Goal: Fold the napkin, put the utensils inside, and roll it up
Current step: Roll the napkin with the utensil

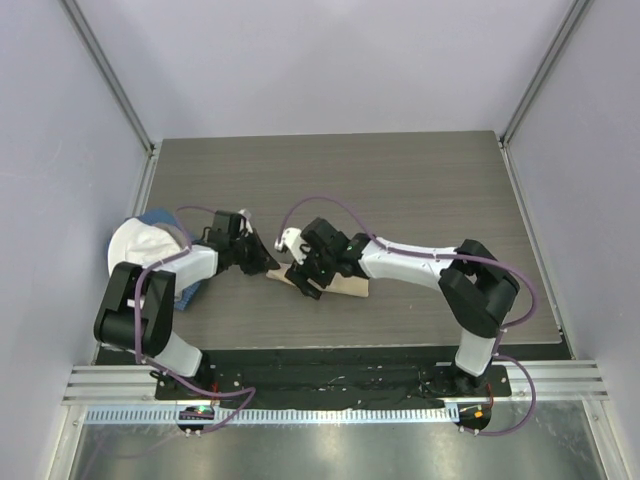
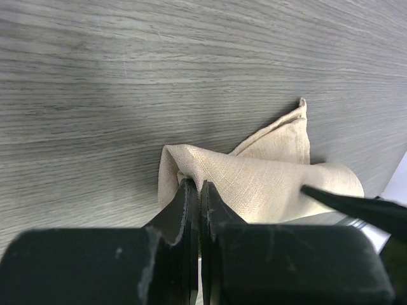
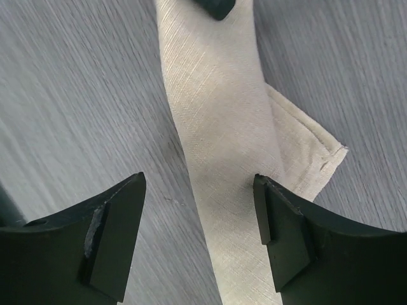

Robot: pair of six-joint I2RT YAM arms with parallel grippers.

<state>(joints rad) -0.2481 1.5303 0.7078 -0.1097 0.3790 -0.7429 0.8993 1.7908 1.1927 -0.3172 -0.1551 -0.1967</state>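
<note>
Underneath — grey woodgrain table (image 1: 400,180), napkin (image 1: 350,288); pale walls (image 1: 330,60)

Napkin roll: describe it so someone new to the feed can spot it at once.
On the grey wood-grain table, look near the front edge, about midway along. There the napkin lies as a short roll, the left tool shut at one end and the right tool open over it. It is plain beige, unlike the blue cloth at the far left.
</note>
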